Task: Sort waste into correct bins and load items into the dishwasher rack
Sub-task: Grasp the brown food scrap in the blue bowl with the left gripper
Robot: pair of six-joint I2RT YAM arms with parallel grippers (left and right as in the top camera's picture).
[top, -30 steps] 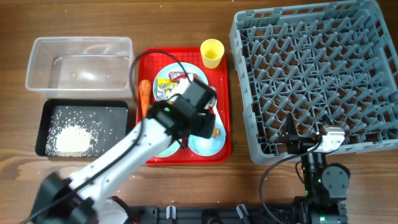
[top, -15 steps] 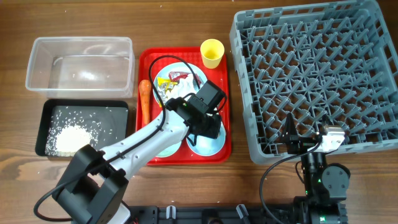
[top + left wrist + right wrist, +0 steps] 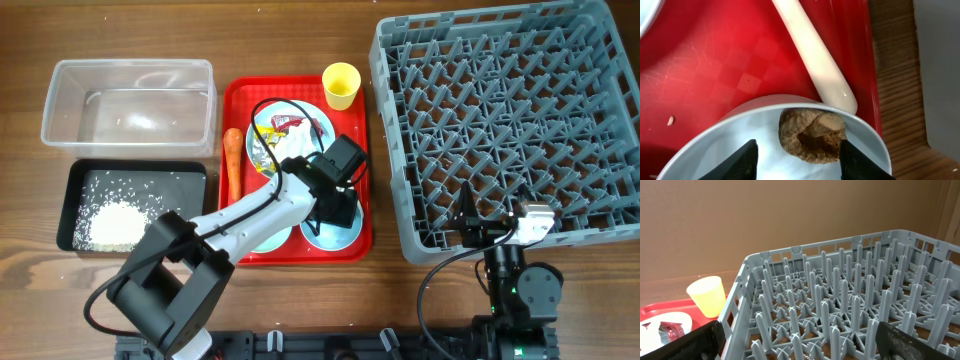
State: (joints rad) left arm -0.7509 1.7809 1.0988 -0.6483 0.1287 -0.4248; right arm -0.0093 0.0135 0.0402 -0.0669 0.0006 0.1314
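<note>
A small brown food lump [image 3: 812, 135] lies in a light-blue bowl [image 3: 740, 150] at the front right of the red tray [image 3: 355, 150]. My left gripper [image 3: 337, 205] hangs over that bowl, open; in the left wrist view its fingertips [image 3: 747, 160] stand on either side of the lump, apart from it. A white spoon [image 3: 812, 55] lies beside the bowl. On the tray are also an orange carrot [image 3: 232, 160], a yellow cup [image 3: 341, 85] and a plate with wrappers [image 3: 283, 130]. My right gripper [image 3: 800, 345] is open and empty at the grey dishwasher rack's [image 3: 510, 120] near edge.
A clear tub [image 3: 128, 100] stands at the back left. In front of it a black tray [image 3: 190, 195] holds white rice [image 3: 112, 225]. The left arm crosses the tray's front half and hides part of it. The rack fills the right side.
My left gripper has come down towards the bowl with the lump. Its jaws have widened a little. The right arm has not moved.
</note>
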